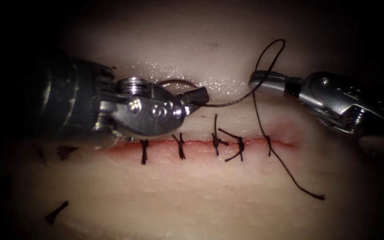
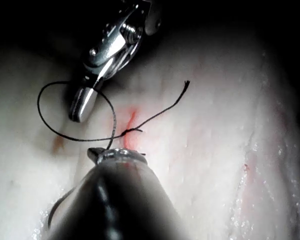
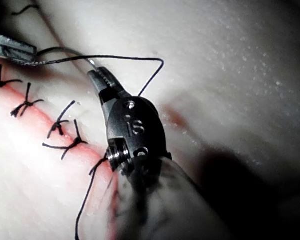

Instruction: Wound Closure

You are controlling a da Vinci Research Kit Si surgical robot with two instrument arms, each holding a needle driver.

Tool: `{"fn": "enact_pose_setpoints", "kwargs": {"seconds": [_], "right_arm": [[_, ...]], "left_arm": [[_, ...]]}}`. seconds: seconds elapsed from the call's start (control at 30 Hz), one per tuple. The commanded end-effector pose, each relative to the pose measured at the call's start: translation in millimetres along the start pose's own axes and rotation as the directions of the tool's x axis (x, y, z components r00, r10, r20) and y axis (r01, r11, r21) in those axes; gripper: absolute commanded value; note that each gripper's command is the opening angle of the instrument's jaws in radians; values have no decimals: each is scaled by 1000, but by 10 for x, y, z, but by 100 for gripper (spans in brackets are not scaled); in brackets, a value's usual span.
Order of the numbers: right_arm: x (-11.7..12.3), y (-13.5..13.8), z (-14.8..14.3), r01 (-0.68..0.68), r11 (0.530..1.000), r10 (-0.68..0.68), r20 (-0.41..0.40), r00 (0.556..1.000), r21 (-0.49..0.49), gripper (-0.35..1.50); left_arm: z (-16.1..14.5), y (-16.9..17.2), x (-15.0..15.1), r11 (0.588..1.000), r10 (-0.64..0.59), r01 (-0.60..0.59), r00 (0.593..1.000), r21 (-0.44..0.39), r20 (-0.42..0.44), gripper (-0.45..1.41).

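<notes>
A loose tail of thread (image 1: 298,182) trails across the near tissue (image 1: 192,204) to a frayed end on the cut's right; two cut ends of thread (image 1: 56,212) lie on the near left; behind them the red-edged cut (image 1: 201,142) runs across the endoscope view, crossed by four tied stitches (image 1: 181,146) and, at its right end, by the working thread where it enters the tissue; just beyond the cut the left arm's tool (image 1: 198,95) grips the curved needle (image 1: 176,82) near its thread end, jaws clenched on it, the needle arching clear of the tissue above the cut's far edge; from the needle the thread runs right to the right arm's tool (image 1: 263,80), whose jaws look closed, the strand looping around them and rising in an arc beyond; whether they pinch the thread cannot be told; the right wrist view shows the same tool (image 3: 97,77) with the thread draped over its tip
</notes>
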Motion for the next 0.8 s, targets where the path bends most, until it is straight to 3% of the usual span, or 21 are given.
{"fn": "enact_pose_setpoints", "kwargs": {"seconds": [0.03,0.17,0.27,0.4,0.5,0.8], "right_arm": [[-6,9,14,-2,1000,2,-4,1000,4,-15],[-11,20,18,-29,1000,29,-29,999,3,-16],[-12,25,19,-82,996,85,-106,991,37,-21],[-5,31,17,-156,970,205,-283,937,185,-27],[0,30,14,-170,938,270,-332,904,301,-28],[28,10,0,-116,834,330,-319,888,539,-35]], "left_arm": [[8,6,0,1000,1,-1,1000,2,-2,-45],[11,13,1,1000,11,-11,1000,2,-4,-45],[16,16,4,1000,11,-11,1000,0,1,-45],[36,21,10,999,41,-41,999,-10,16,-45],[51,20,10,998,61,-60,998,-8,25,-45],[71,5,-6,997,73,-73,997,-13,35,-45]]}}
